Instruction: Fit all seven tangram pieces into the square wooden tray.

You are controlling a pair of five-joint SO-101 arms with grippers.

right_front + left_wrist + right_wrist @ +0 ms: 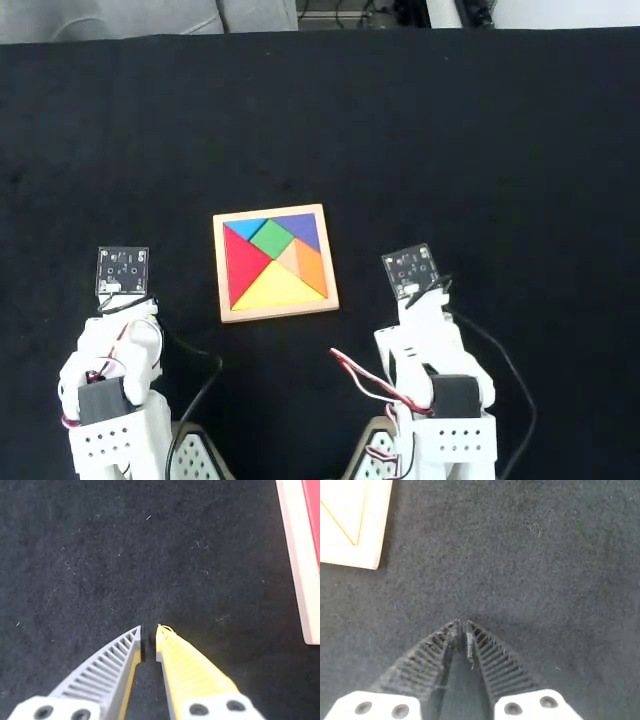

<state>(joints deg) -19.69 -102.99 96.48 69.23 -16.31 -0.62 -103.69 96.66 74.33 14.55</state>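
The square wooden tray (221,272) lies in the middle of the black table, between the two arms. Coloured tangram pieces fill it: a red triangle (243,266), a yellow triangle (277,289), a green square (271,238), a blue triangle (243,228), a purple piece (301,229), an orange piece (311,268) and a pale tan triangle (289,259). My left gripper (148,630) hovers over bare cloth left of the tray, slightly open and empty; the tray's edge (300,565) and the red triangle (312,510) show beside it. My right gripper (461,627) is shut and empty right of the tray's corner (355,535).
Black cloth (480,140) covers the whole table, with wide free room behind and beside the tray. Cables (360,375) trail near the right arm's base. The table's far edge meets grey and white surfaces (150,15).
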